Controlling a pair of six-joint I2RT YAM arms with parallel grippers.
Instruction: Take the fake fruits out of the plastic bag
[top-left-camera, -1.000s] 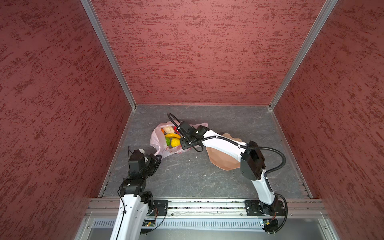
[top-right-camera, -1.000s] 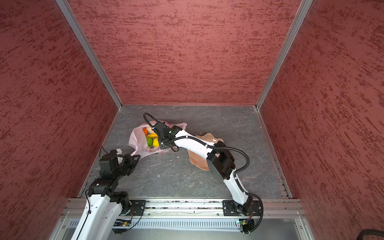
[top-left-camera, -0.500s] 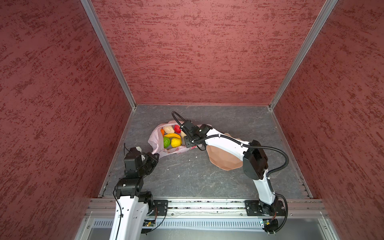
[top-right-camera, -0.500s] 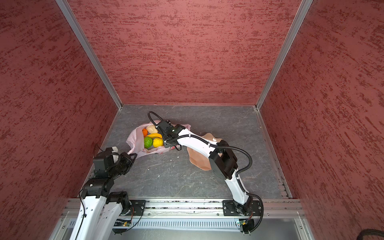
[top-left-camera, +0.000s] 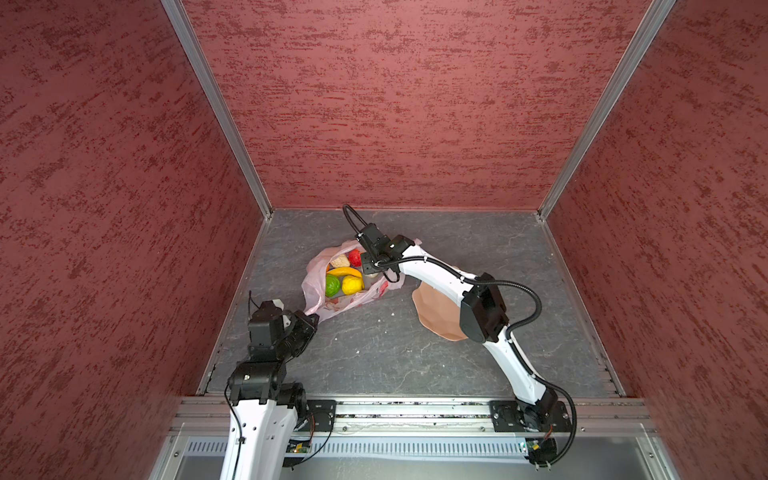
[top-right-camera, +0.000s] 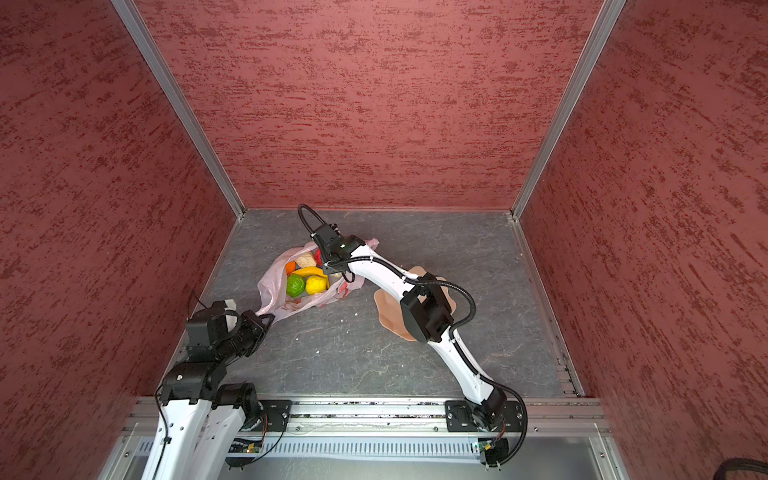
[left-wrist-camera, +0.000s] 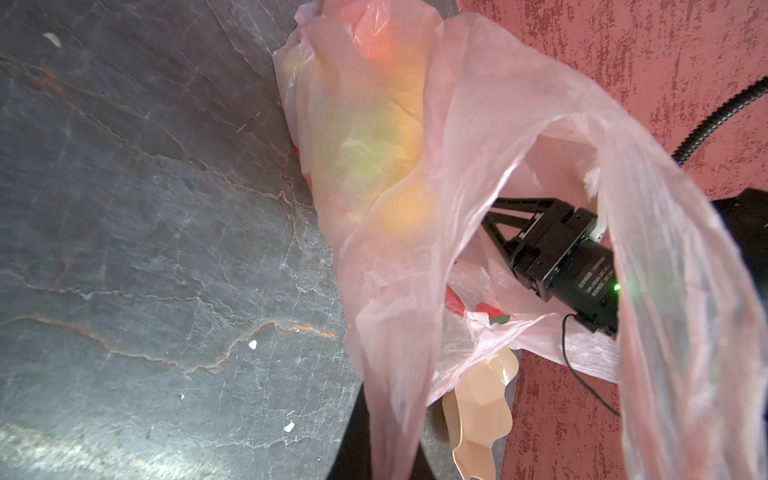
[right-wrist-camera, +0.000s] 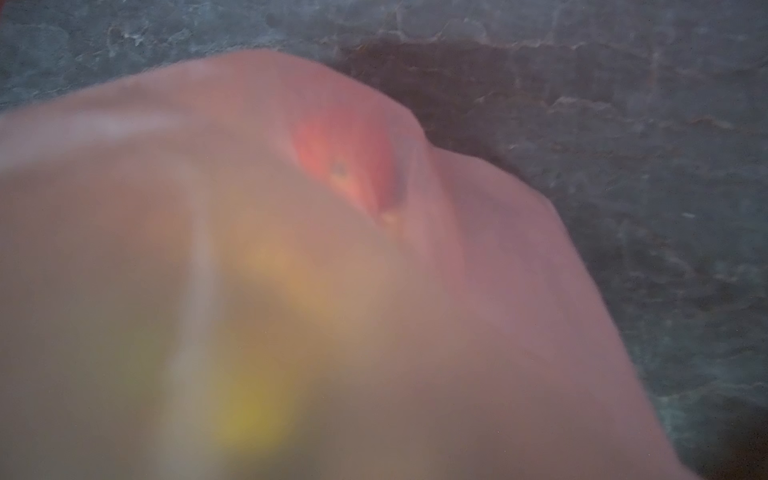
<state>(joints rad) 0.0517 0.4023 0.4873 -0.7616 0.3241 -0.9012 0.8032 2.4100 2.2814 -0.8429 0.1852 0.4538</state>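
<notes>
Left claw (top-left-camera: 311, 321): clamped on plastic bag (top-left-camera: 312, 286); thin handle could slip free. Right claw (top-left-camera: 369, 269): among fake fruits (top-left-camera: 345, 280), opening cannot be told; could snag the bag.

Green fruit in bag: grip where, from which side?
Likely the round middle of the green fruit, straight down from above through the open mouth of the plastic bag. Its top is bare; the bumpy yellow fruit crowds one side, so close jaws across the other axis.

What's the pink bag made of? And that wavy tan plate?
Bag: thin plastic film, it seems; translucent, crinkly, hanging in soft folds. Plate: probably hard plastic; smooth, slightly shiny, with flat facets and a wavy rim, though glazed ceramic can't be ruled out.
</notes>
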